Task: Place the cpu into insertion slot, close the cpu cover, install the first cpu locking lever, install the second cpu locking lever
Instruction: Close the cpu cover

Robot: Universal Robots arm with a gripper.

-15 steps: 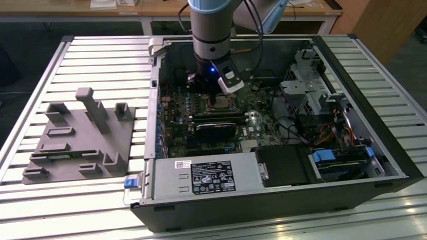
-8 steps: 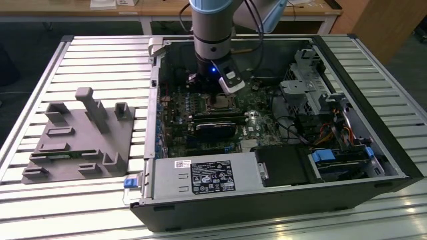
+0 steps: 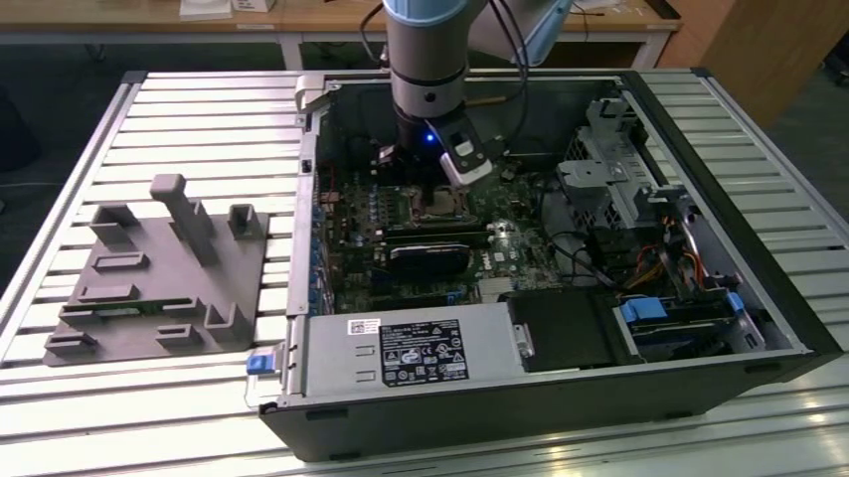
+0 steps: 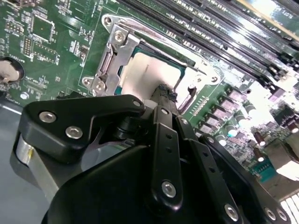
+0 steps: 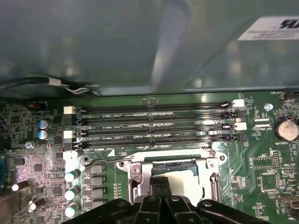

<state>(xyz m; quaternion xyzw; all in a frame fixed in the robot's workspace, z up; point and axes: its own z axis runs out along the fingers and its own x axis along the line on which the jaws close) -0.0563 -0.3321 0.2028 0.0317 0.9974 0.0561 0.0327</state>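
Fingers (image 4: 164, 116) drawn narrow, tips together, nothing gripped. The tips rest on or just above the cpu (image 4: 142, 74); contact is unclear to us. We note the cpu seated in the insertion slot (image 3: 417, 207), cpu cover (image 4: 113, 56) down around it. Exterior view: black card (image 3: 427, 256) at 6 o'clock of the slot.

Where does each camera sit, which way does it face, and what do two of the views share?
Exterior view: off the arm, above the open computer case, looking down into it; the arm reaches inside.
First wrist view: on the arm, low over the green board, facing the memory slots; the gripper shows in the foreground.
Second wrist view: on the arm, just behind the gripper, facing the cpu.
Both wrist views share the cpu, framed by the cpu cover.
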